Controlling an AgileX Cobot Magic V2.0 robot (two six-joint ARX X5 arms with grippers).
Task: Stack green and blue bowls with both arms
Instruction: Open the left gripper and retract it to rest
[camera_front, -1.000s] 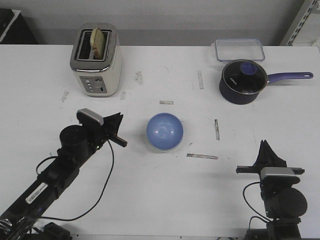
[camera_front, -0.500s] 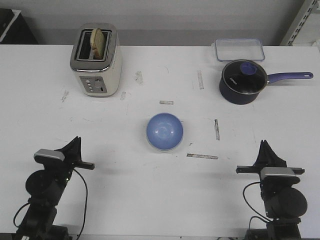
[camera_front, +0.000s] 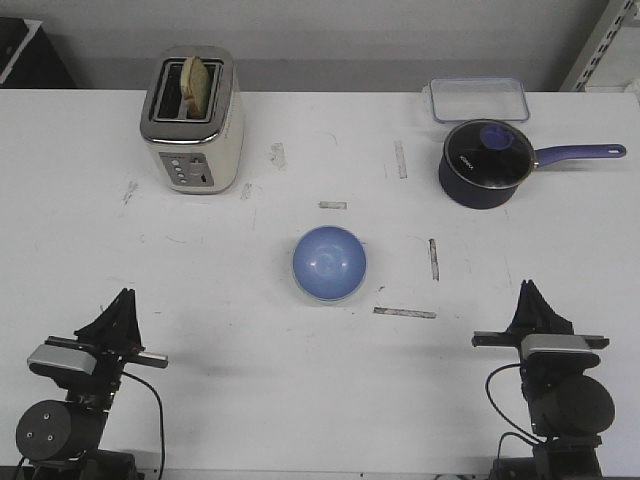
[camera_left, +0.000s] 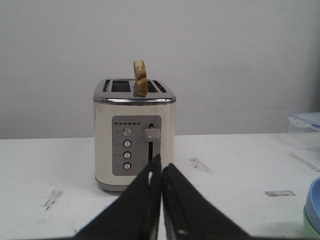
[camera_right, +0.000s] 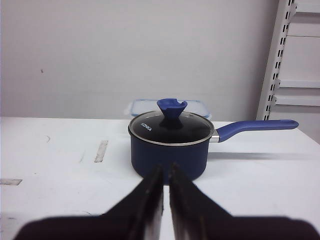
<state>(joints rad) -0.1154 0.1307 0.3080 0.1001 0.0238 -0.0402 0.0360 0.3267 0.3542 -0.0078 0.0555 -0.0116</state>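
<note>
The light blue bowl (camera_front: 329, 262) sits mid-table, mouth up. At the edge of the left wrist view its blue rim (camera_left: 313, 197) rests over a pale green bowl (camera_left: 312, 226), so the blue one is nested in the green. From the front the blue bowl hides the green one. My left gripper (camera_front: 122, 301) is well above the table at the front left, shut and empty, far from the bowls and pointing at the toaster; its tips (camera_left: 161, 164) meet. My right gripper (camera_front: 527, 292) is at the front right, shut and empty, its tips (camera_right: 166, 168) aimed at the saucepan.
A cream toaster (camera_front: 192, 120) with a slice of bread stands at the back left. A dark blue lidded saucepan (camera_front: 485, 165) with a long handle sits back right, a clear lidded box (camera_front: 480, 98) behind it. Tape marks dot the white table (camera_front: 250, 400).
My left arm has drawn back toward the front left corner at the same height. The right arm and the bowls have not moved.
</note>
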